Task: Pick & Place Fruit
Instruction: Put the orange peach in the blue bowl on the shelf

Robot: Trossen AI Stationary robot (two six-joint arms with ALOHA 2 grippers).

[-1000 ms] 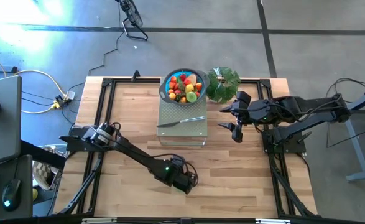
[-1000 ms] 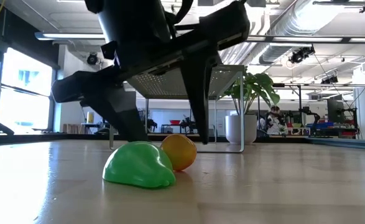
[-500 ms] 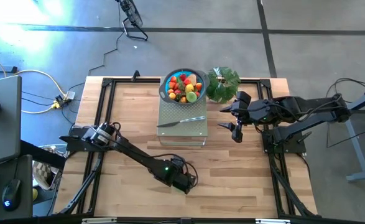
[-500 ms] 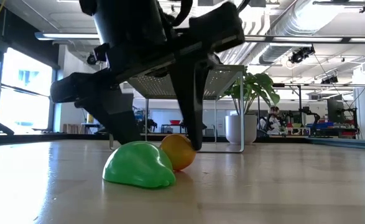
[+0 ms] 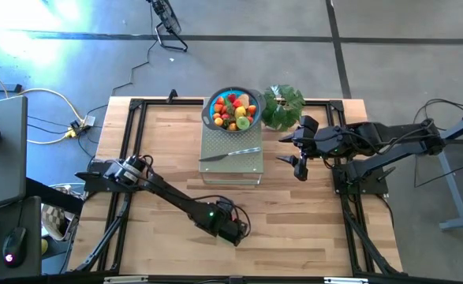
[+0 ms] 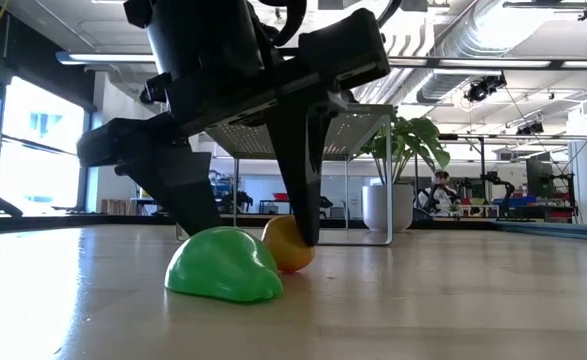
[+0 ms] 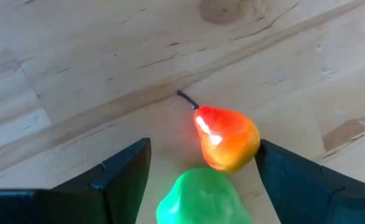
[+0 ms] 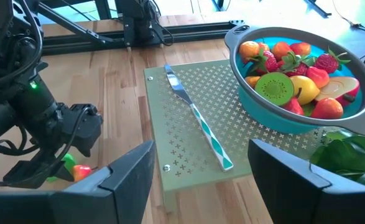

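Two toy fruits lie on the wood near the table's near edge: a green one [image 6: 223, 265] and an orange-red pear [image 7: 229, 138] with a dark stem. My left gripper [image 6: 256, 235] points down over them, open, one finger on each side of the pair; in the high view it hides them. The other fruit [image 8: 294, 74] fill the blue bowl [image 5: 212, 113] at the far edge. My right gripper [image 5: 298, 154] waits open above the table, right of the green stand. My left gripper comes at the two fruits from above with its fingers spread. One finger [image 6: 301, 205] stands right against the orange-red pear's side [image 7: 252, 140]. I cannot tell whether it touches. Both fruits rest on the table.
A green perforated stand [image 5: 231, 167] sits mid-table with a slim knife [image 8: 198, 118] lying on it. A leafy plant [image 5: 282, 106] stands right of the bowl. Black frame rails [image 5: 136, 106] border the table top. Bare wood lies around the left gripper.
My left gripper has rolled a little about its own axis over the two fruits. One finger has come in closer to the orange-red pear. Both fruits lie where they were.
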